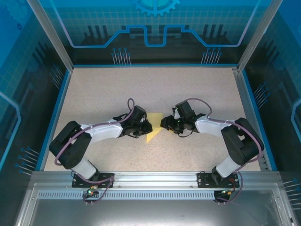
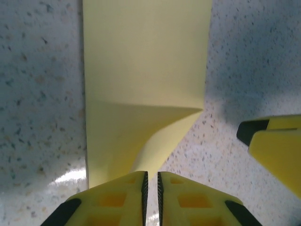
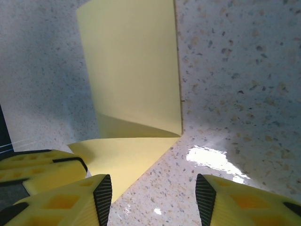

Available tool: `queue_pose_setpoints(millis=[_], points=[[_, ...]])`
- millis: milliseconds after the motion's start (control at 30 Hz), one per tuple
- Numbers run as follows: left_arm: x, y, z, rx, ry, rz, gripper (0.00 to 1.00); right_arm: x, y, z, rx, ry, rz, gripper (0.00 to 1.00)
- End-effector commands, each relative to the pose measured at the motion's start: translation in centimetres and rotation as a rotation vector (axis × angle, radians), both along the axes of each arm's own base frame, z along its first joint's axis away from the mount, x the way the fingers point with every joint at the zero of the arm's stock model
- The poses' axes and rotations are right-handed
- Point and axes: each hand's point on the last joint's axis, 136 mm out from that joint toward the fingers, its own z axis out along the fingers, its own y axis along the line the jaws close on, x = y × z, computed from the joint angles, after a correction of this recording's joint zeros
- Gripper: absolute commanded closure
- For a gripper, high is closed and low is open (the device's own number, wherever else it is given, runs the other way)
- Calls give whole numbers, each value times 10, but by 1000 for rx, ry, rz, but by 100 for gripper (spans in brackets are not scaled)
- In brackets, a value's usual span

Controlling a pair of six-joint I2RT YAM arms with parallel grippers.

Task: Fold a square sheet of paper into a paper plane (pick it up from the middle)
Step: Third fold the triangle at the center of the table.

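Top: creased pale-yellow square sheet of paper (image 1: 156, 123) mid-worktop (image 1: 155, 89), between left gripper (image 1: 146, 128) and right gripper (image 1: 164, 123) | Left wrist: jaws nearly together, curled flap reaching them, pinch unclear | Right wrist: jaws apart over glossy speckled stone, smooth flap upright.

A robotics lab, and more exactly an enclosed test cell; bare aluminium posts (image 1: 49, 33) frame the space; between them stand translucent blue panels (image 1: 197, 23) printed with circuit lines and a gear emblem (image 1: 156, 5), decoration for a demonstration rig rather than a home or shop; the surface (image 1: 155, 89) is a speckled beige slab edged in blue, kept bare like a work area; along its near edge a slotted metal rail (image 1: 155, 178) carries two small robot arms, the left arm (image 1: 94, 134) and the right arm (image 1: 225, 129), bolted side by side; loose purple cables (image 1: 129, 110) loop along the arms.
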Motion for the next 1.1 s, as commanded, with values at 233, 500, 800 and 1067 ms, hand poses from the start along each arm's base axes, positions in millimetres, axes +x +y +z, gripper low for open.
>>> queue_pose_setpoints(millis=[233,500,800,1067], points=[[5,21,-23,137,17,62,94,1,20,-2,34,35,28,47],[0,25,-35,162,50,66,95,5,28,-6,29,48,39,49],[-4,31,-43,195,83,86,95,8,35,-8,36,58,45,51],[-7,33,-45,203,93,87,96,6,39,-14,47,79,51,53]])
